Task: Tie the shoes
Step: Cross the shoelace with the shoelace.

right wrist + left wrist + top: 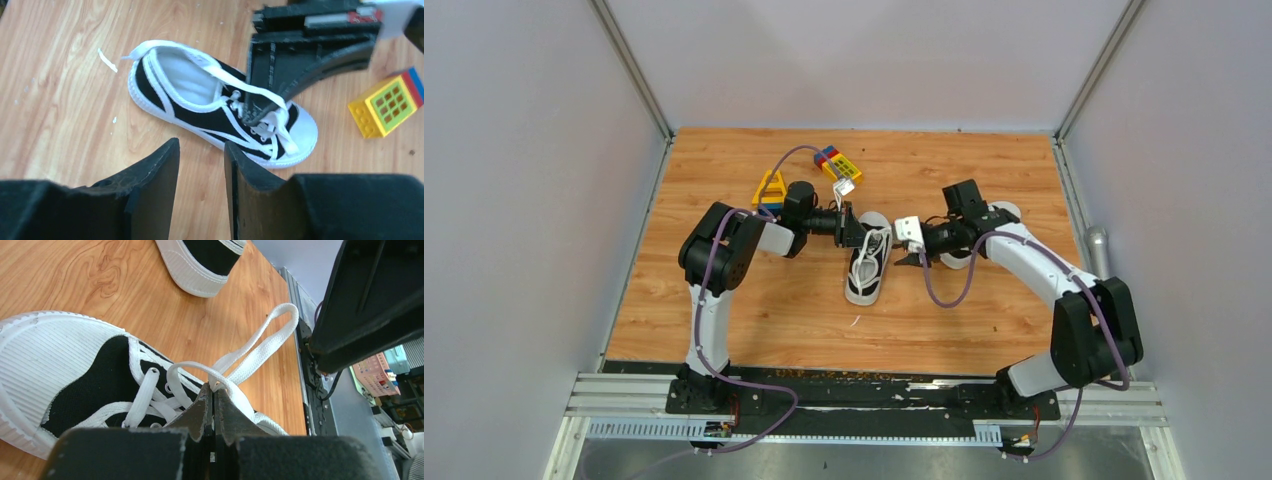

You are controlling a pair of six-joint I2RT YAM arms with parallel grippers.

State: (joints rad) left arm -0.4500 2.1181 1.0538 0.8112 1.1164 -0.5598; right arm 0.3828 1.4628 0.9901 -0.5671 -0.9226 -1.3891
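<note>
The nearer black canvas sneaker (867, 268) is laid on the tabletop with its long axis running away from the arm bases, white toe cap at the far end and heel at the near end. The second sneaker (200, 265) is set well apart, beyond it on the right arm's side.

The left hand (214, 390) is closed tight on the white lace (260, 347) just above the eyelets at the toe end of the nearer sneaker. A loop of that lace is held out from its tips toward the right arm's side (whether this is a formed bow loop or only a folded strand cannot be made out).

The right hand (200, 147) is held part-way open with nothing between its jaws, just beside the nearer sneaker's right flank and about level with its middle.

The other strand is seen draped along the sneaker's opening toward the heel. It is judged that the coming move turns on this. The loose strand lies down the sneaker's length, toward the heel from the pinched loop, and only the right hand is free to take it. A yellow toy block (385, 102) lies beyond the toe cap.
</note>
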